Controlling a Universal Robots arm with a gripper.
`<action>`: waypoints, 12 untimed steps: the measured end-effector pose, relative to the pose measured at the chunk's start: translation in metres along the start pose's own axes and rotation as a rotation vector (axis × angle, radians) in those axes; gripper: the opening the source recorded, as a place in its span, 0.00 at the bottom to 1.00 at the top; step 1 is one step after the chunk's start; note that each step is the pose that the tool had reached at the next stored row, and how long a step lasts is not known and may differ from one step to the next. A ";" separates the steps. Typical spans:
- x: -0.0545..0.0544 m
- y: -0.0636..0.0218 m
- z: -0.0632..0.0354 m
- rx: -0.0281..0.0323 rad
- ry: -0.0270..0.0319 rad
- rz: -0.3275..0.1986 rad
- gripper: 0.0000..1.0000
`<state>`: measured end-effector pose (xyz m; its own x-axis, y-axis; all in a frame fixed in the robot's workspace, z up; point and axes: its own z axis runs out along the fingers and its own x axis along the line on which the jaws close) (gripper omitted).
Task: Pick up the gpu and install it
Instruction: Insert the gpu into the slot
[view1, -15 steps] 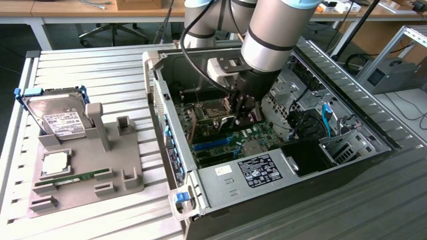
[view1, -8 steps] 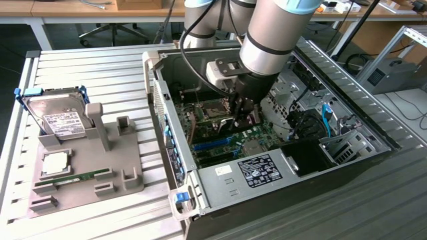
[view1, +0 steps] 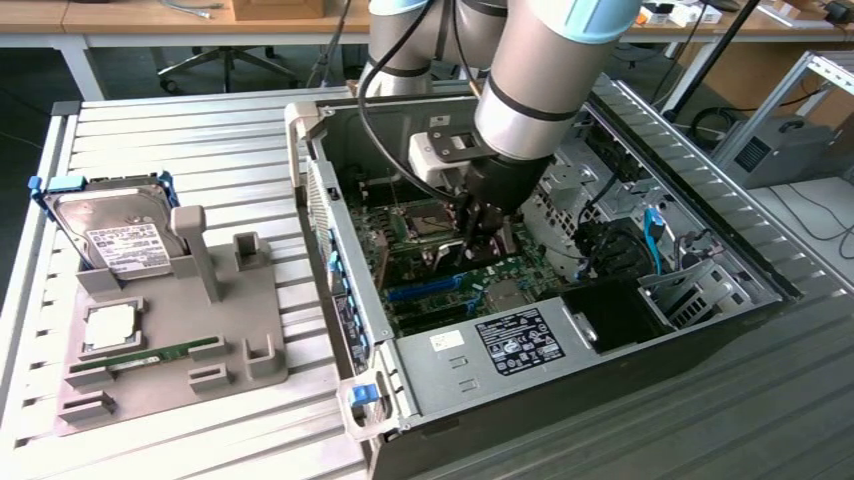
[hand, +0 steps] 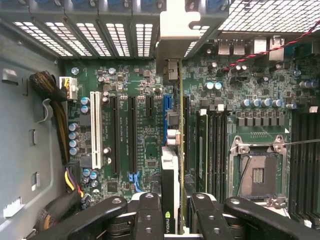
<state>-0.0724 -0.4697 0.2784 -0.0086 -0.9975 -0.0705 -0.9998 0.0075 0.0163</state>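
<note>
The gripper (hand: 174, 202) is closed on the gpu (hand: 170, 167), pinching its top edge. The card stands on its thin side right over the motherboard (hand: 147, 150). It looks light, stiff and easy to break, so its bare edge is the safe place to hold.

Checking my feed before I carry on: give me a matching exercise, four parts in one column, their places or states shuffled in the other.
1. gpu
2. hard drive
3. RAM stick
4. CPU socket

A. lying flat in the grey holder
B. white label up, blue rails at its sides
C. gripped edge-on in the claw, over the motherboard
D. empty, no chip in it

Pairs: 1-C, 2-B, 3-A, 4-D
</note>
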 end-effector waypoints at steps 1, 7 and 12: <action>0.000 0.0001 0.0003 0.0000 0.0000 0.000 0.27; 0.001 0.0007 0.0006 0.0001 -0.0004 0.000 0.27; 0.002 0.0024 0.0004 0.0000 -0.0002 0.000 0.27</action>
<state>-0.0749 -0.4717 0.2779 -0.0085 -0.9975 -0.0707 -0.9998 0.0074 0.0162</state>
